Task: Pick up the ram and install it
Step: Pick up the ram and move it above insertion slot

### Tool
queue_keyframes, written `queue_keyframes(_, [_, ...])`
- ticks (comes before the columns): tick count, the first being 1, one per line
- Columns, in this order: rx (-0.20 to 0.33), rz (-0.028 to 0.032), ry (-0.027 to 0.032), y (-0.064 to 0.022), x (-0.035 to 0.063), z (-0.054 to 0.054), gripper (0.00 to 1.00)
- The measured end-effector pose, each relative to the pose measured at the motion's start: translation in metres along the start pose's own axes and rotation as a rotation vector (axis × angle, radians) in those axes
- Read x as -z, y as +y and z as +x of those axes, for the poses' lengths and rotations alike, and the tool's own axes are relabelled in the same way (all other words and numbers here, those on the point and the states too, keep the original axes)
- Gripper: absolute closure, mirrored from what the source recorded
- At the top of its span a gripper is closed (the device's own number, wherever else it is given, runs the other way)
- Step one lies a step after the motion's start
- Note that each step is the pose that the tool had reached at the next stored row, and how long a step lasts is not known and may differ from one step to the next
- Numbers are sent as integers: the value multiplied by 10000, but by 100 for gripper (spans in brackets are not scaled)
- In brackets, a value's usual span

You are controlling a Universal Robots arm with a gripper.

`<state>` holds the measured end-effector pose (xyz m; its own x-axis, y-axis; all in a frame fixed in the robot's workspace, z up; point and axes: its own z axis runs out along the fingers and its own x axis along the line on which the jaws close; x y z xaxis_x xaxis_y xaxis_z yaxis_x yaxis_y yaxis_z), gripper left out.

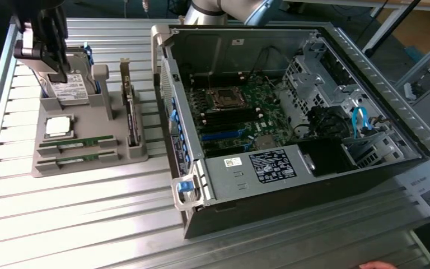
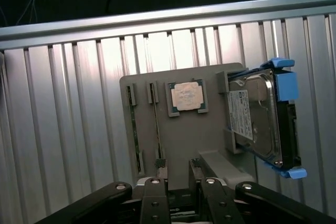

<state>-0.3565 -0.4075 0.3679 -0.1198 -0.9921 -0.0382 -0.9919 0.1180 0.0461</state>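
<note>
Two rams, thin green sticks, lie side by side in slots of a grey holder tray [image 1: 88, 168]: one ram [image 1: 76, 144] nearer the processor, the other ram [image 1: 75, 161] by the tray's front edge. In the wrist view they stand edge-on as ram [image 2: 156, 124] and ram [image 2: 131, 129]. My gripper [image 1: 51, 61] hangs high above the tray's middle, to one side of the hard drive [image 1: 69, 89]. Seen from the wrist, the gripper [image 2: 177, 171] is open and holds nothing. Black memory slots [image 1: 219, 117] lie on the motherboard inside the open computer case [image 1: 290, 112].
The tray also holds a square silver processor [image 1: 58, 126], a dark expansion card [image 1: 131, 117] standing on edge, and the blue-railed hard drive [image 2: 257, 119]. The case's raised side wall [image 1: 174, 101] stands between tray and motherboard. A person's hand [image 1: 375, 265] shows at the front edge.
</note>
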Motion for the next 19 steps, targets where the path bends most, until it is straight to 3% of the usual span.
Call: queue_keyframes(19, [3,0,0,-12,-259,42,70])
